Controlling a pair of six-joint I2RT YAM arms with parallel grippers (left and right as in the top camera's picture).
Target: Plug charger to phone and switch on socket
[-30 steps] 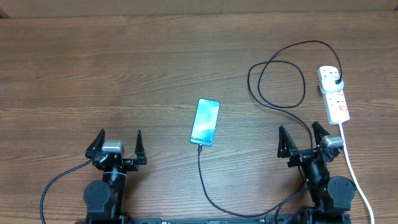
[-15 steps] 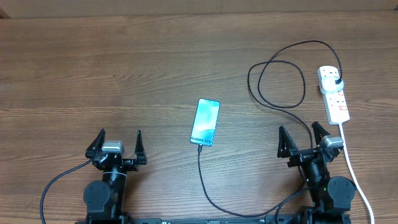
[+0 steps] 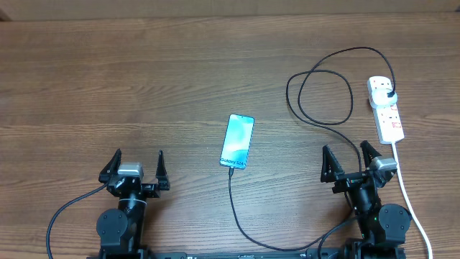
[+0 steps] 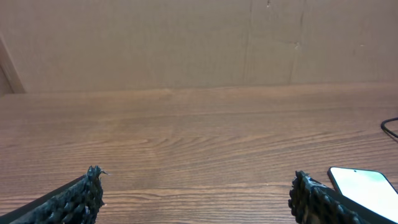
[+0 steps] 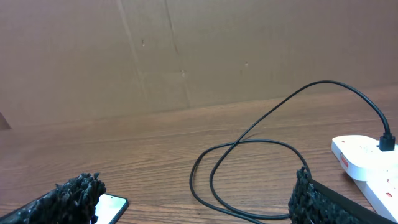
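Twice showing jaws spread wide at the near edge of the table (image 3: 108,72): left gripper (image 3: 137,155) and right gripper (image 3: 345,149), gripping nothing, touching nothing. Seeing the charger (image 3: 231,191) trailing along that near edge between the arms and climbing to the phone (image 3: 237,141), its tip sitting at the phone's near end, seemingly plugged in. Finding the phone lying flat, screen up and glowing blue, about midway across the table, just beyond the grippers and apart from both. Following the charger the other way: passing by the right gripper, curling into a loose loop farther back on the right, then arching over to its plug (image 3: 390,94), sitting in the far outlet of the socket (image 3: 388,119). Noting the socket lying flat beyond the right gripper, its white cord (image 3: 411,201) running back toward the near edge. Not managing to tell the switch positions. Seeing brown cardboard (image 4: 186,43) rising behind the table.
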